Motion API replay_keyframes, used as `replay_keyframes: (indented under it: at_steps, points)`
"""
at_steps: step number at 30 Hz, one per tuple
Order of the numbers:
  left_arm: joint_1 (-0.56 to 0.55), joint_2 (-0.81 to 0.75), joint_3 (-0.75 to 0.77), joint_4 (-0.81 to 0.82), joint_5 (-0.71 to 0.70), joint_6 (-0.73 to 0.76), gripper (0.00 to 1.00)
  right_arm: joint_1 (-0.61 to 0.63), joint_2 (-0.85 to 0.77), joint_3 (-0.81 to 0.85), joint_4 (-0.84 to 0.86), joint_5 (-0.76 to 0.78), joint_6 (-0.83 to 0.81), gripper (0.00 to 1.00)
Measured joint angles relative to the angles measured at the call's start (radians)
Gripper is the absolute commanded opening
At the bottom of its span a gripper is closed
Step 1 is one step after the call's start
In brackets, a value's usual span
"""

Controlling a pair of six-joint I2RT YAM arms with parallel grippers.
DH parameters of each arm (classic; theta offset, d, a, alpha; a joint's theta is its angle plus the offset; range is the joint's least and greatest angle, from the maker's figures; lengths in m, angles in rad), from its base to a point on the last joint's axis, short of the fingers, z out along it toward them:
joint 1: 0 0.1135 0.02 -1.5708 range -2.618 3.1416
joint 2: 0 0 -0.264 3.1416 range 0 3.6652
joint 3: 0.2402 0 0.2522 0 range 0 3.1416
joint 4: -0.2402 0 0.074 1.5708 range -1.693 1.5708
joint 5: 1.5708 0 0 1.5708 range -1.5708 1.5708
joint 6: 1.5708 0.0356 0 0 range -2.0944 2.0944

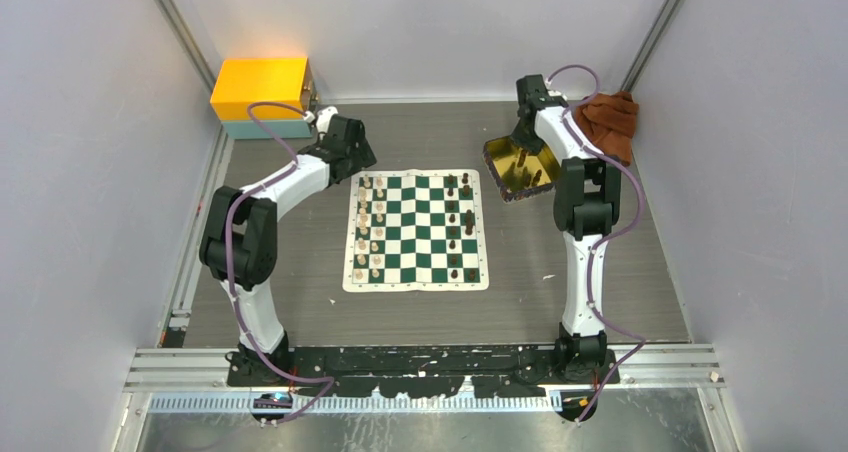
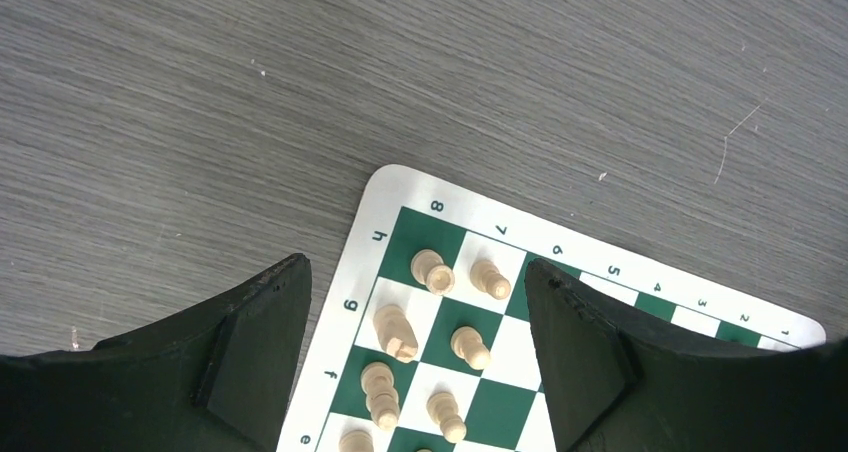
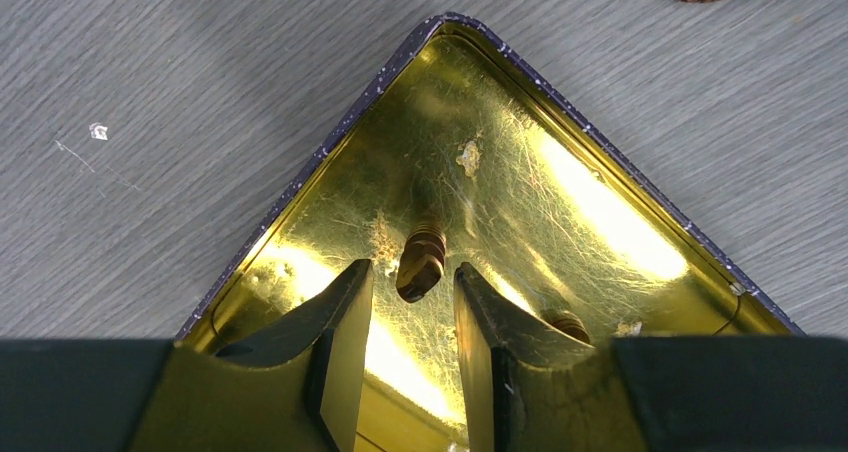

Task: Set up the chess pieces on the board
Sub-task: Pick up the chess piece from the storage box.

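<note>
From above, the green-and-white chess mat lies flat in the middle of the grey counter. Cream chess pieces stand in the two files along its left edge and dark chess pieces along its right side. The left arm reaches to the mat's far left corner. The right arm bends over a gold tray just beyond the mat's far right corner, and a few dark figures stand in the tray. A yellow box sits in the far left corner of the counter and a brown cloth in the far right.

In the left wrist view, the left hand is spread wide above the mat's h8 corner and grips nothing. Between its fingers, cream pieces stand on the squares of ranks 8 and 7 in rows h, g and f.

In the right wrist view, the right hand is low inside a corner of the tray. Its fingers are narrowly parted on either side of a dark brown piece, with a slim gap showing on each side. Whether that piece stands or leans I cannot tell. Another dark piece peeks out behind the right-side finger.
</note>
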Motion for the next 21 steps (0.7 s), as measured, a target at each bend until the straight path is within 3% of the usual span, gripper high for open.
replay_keyframes:
  at_steps: [13, 21]
  points:
    - [0.000, 0.020, 0.000, 0.000, 0.000, 0.000, 0.79, -0.010, 0.003, 0.003, -0.002, -0.014, 0.007, 0.26]
    - [0.000, 0.024, 0.000, -0.003, 0.000, 0.000, 0.78, -0.013, 0.005, 0.005, -0.001, -0.018, 0.006, 0.11]
